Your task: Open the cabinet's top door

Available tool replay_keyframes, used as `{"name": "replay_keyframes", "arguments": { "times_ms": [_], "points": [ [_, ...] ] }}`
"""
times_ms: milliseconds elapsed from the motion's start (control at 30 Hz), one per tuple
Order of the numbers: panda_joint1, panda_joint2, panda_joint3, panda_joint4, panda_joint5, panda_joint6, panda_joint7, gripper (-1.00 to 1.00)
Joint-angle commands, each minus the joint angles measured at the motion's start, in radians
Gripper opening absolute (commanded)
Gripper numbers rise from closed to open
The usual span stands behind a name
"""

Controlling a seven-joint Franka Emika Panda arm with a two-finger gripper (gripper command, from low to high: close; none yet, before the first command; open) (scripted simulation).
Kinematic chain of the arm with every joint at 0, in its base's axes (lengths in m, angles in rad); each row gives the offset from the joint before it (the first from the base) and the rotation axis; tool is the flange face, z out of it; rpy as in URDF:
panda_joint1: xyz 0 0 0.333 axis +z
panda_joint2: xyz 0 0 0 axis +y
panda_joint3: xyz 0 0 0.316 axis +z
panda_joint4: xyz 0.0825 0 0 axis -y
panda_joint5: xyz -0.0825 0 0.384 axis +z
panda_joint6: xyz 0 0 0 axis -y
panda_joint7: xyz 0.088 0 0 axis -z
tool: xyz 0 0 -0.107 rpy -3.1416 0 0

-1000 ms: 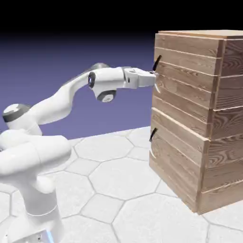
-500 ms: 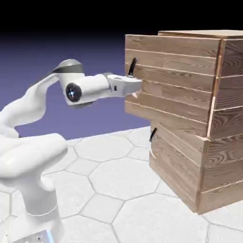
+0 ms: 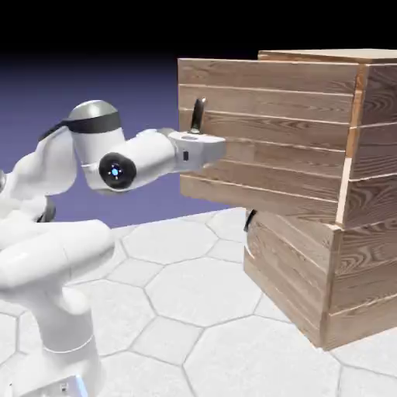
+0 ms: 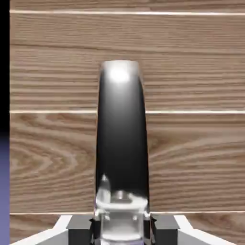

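Listing the exterior view from left to right: white arm [image 3: 70, 225], rising from the floor [image 3: 186, 295] at the lower left, folded back on itself and reaching level toward the right; end effector [image 3: 208, 149], jaws drawn narrow and clamped on the handle [image 3: 198, 116], a curved black bar standing upright just above the white hand; top door [image 3: 264, 132], upper plank panel, standing well out from the front of the cabinet [image 3: 364, 201] toward the arm, so the opening looks largely made; lower panel, shut flush, its shorter dark handle [image 3: 249, 220] just visible beneath the raised door's bottom edge; cabinet body, box of horizontal brown planks, occupying the right of the view on the pale tiled floor. Hand view: glossy black handle [image 4: 121, 139] filling the middle, upright against horizontal wood grain, its foot caught between the two grey fingertips [image 4: 81, 229] at the bottom edge. Handling, as judged: door appears rigid and fairly heavy, a stiff slab with no give; the handle is hard, smooth and shiny, likely slippery, so the narrow pinch low on the bar could slide along it under a sideways pull. Best hold is this handle, squarely across its width, pulling straight outward
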Motion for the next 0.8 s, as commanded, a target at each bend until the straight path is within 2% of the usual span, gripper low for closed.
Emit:
{"name": "replay_keyframes", "arguments": {
  "times_ms": [0,400,767],
  "points": [
    [-0.023,0.027,-0.026,0.001,-0.028,-0.042,-0.023,-1.0],
    [-0.304,0.439,-0.2,0.127,-0.409,-0.505,-0.372,-1.0],
    [-0.44,0.838,-0.18,0.372,-0.794,-0.678,-0.738,-1.0]
  ]
}}
